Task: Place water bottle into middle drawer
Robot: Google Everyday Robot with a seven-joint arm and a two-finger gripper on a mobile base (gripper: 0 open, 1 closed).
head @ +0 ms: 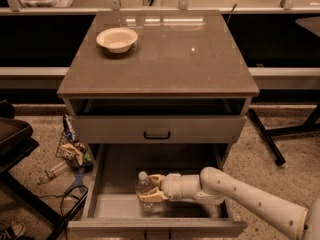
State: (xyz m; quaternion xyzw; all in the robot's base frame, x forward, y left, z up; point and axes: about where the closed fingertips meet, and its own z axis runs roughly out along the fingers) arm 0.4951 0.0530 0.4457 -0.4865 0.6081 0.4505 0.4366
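The water bottle (pixel 144 186), clear with a white cap, stands upright on the floor of the pulled-out middle drawer (pixel 122 161), near its front and left of centre. My gripper (pixel 148 194) reaches in from the right on a white arm (pixel 240 196). Its yellowish fingers (pixel 156 180) wrap the bottle's body and are starting to open. The bottle's base looks at or just above the drawer floor.
Above the open drawer is a drawer front with a black handle (pixel 156 133), slightly ajar. A white bowl (pixel 117 39) sits on the cabinet top. Litter (pixel 72 151) and a small bottle (pixel 50 174) lie on the floor at left, beside a dark chair (pixel 12 139). Black stand legs (pixel 265 136) are at right.
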